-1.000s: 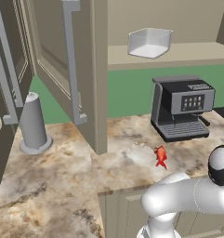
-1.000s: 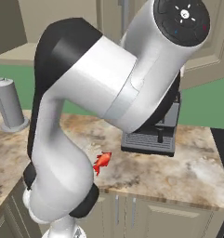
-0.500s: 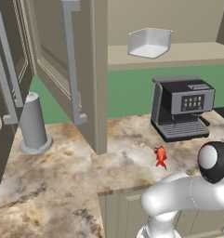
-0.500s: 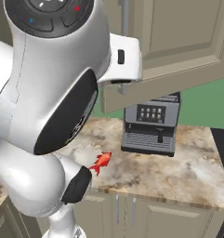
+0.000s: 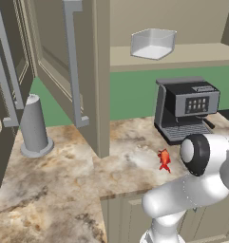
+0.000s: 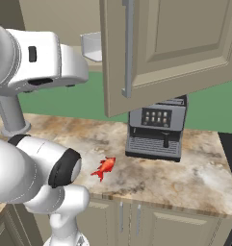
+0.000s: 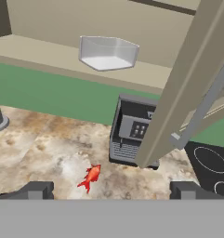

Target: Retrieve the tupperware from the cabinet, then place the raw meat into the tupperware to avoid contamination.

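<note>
Cabinet point(image 5: 82, 71) doors open; tupperware point(image 5: 153, 43) sits on its shelf point(image 5: 192, 54). Raw meat point(image 5: 164, 160) lies on desk point(image 5: 78, 175) nr coffee machine point(image 5: 187, 107). Arm has swung left vs. a sec ago; gripper point(image 7: 111, 190), jaws wide & empty, now faces the shelf: reach for tupperware likely next.

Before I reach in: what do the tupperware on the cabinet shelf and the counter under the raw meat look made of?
The tupperware looks like thin translucent plastic, pale grey-white: the shelf shows faintly through its walls. The counter looks like polished stone, perhaps granite or marble: mottled beige, brown and white veining, though it may be laminate. The raw meat is a glossy red-orange fish.
</note>
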